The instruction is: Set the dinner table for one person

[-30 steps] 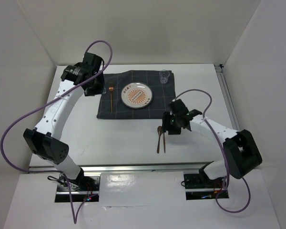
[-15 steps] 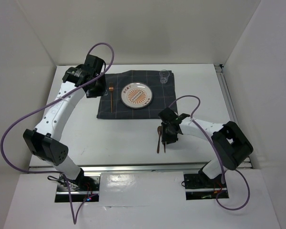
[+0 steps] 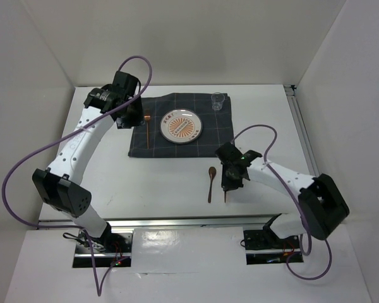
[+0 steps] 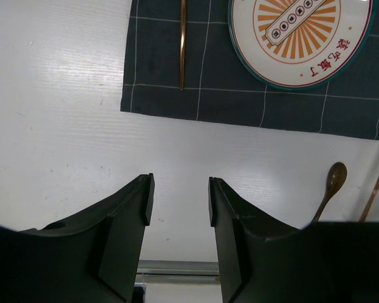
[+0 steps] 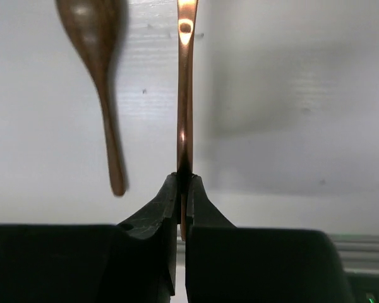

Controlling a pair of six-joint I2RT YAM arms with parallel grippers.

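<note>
The right gripper (image 5: 182, 180) was clamped shut on one end of a thin, glossy copper utensil (image 5: 184, 95), possibly a knife, its length running straight out from the grip over the matte white dinner table (image 5: 44, 158). A dark wooden spoon (image 5: 104, 95) lay parallel just beside it. The checked cloth (image 3: 208, 148) and round plate (image 3: 181, 125) lay beyond, nearer the open, empty left gripper (image 4: 179, 189).

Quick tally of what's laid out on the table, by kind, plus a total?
Checked cloth: 1
Plate: 1
Clear glass: 1
Wooden spoon: 1
Copper utensil: 2, one on the cloth, one clamped in the right gripper
Total: 6
</note>
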